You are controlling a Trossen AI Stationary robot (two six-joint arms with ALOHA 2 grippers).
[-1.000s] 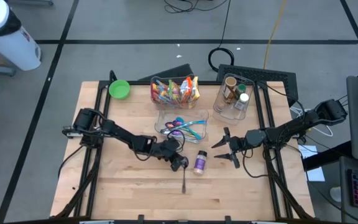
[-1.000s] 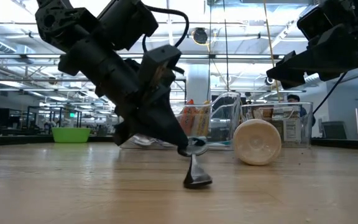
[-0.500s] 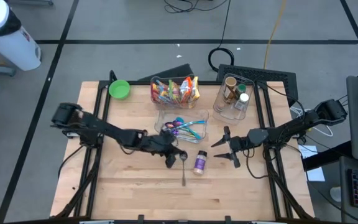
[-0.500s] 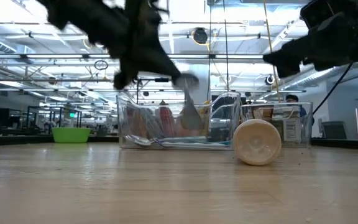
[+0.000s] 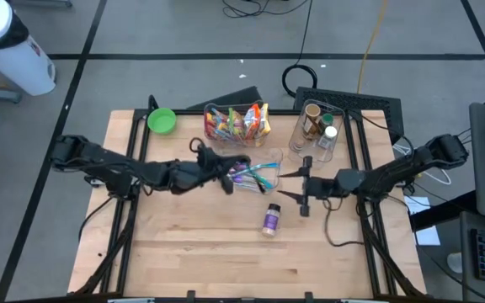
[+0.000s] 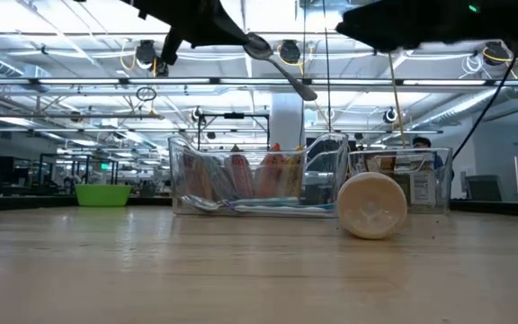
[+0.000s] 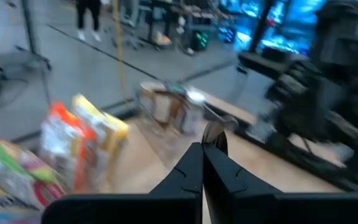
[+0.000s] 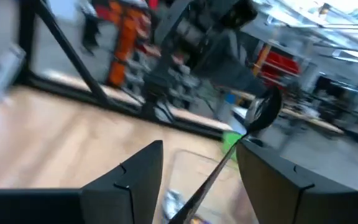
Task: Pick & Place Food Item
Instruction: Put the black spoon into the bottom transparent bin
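Observation:
My left gripper (image 5: 228, 178) is shut on a metal spoon (image 6: 281, 65), high above the clear utensil tray (image 5: 269, 158). My right gripper (image 5: 286, 185) hangs open to the tray's right, pointing toward the left gripper with nothing between its fingers (image 8: 135, 171). It sees the spoon (image 8: 261, 112) ahead. Snack packets (image 5: 237, 122) stand in a clear bin at the far edge. A purple-labelled bottle (image 5: 271, 220) lies on its side on the wood. My left gripper pinches the spoon between its two shut fingers (image 7: 191, 165), close to the bowl (image 7: 215, 133), which stands out past the fingertips. The fingers run about level. The spoon is lifted clear, and its handle (image 6: 299, 85) slants down, free.
A clear bin of jars (image 5: 317, 130) stands at the far right and a green bowl (image 5: 161, 120) at the far left. The bottle (image 6: 373, 205) lies in front of the bins. The near half of the table (image 5: 209, 261) is bare wood.
My left gripper has risen from the table and gone toward the far edge, tipping from pointing down to about level. The spoon, whose end stood on the wood, has been lifted clear and now hangs above the utensil tray. My right gripper has risen a little and rolled.

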